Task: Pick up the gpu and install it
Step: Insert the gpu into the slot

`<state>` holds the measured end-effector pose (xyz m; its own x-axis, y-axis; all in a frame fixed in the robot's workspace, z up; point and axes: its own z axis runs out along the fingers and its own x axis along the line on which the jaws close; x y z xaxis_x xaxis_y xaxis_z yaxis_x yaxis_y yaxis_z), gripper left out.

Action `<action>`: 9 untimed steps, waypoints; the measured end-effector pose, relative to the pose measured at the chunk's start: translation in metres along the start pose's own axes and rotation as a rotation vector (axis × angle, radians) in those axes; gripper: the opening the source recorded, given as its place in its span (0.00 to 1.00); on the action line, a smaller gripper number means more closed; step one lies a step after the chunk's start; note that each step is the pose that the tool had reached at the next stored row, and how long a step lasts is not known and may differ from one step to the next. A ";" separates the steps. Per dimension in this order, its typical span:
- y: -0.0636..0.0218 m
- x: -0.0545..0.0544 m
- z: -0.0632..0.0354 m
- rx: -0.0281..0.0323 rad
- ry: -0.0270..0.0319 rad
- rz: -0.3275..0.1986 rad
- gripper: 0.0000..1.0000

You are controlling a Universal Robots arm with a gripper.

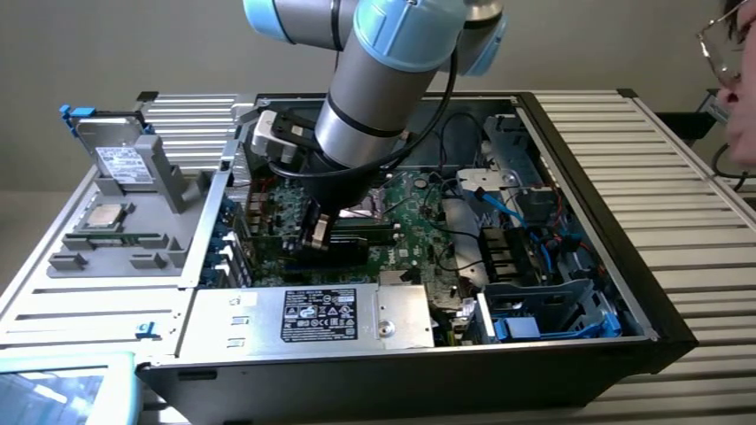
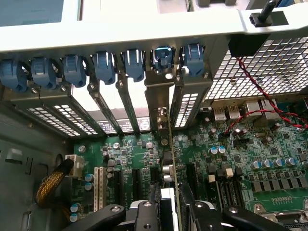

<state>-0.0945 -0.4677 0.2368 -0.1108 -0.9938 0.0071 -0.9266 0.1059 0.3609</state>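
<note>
Slatted metal makes up the table [image 1: 667,150], which carries an open computer case [image 1: 614,350] laid on its side. At the exterior view's right edge a person [image 1: 735,80] is cut off by the frame. The robot arm [image 1: 378,88] reaches down into the case and hides much of the motherboard [image 1: 408,212] beneath it, so from there we can hardly make out what it carries.

From the wrist view we see the gripper [image 2: 168,204] clenched on the gpu [image 2: 168,154], one black finger [image 2: 150,211] on each side of it. The card stands on edge, upright over the motherboard, so we see only its thin green rim and neither broad face. Its long axis runs from the gripper straight toward the rear wall of the case. Its metal bracket [image 2: 161,103] sits at one slot opening, beneath the row of blue retention clips [image 2: 103,65]. We cannot tell whether its lower edge is seated in a slot, since the fingers cover that part.

A red and black twisted wire [image 2: 250,94] crosses the board beside it. The power supply [image 1: 319,314] lies along the near wall.
</note>
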 end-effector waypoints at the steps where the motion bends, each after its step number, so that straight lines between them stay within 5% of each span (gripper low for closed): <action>1: 0.0000 0.000 0.0000 0.0000 0.0000 0.000 0.28; 9: 0.0000 0.000 0.0000 0.0000 0.0000 0.000 0.28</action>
<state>-0.0945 -0.4677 0.2368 -0.1108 -0.9938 0.0071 -0.9266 0.1058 0.3609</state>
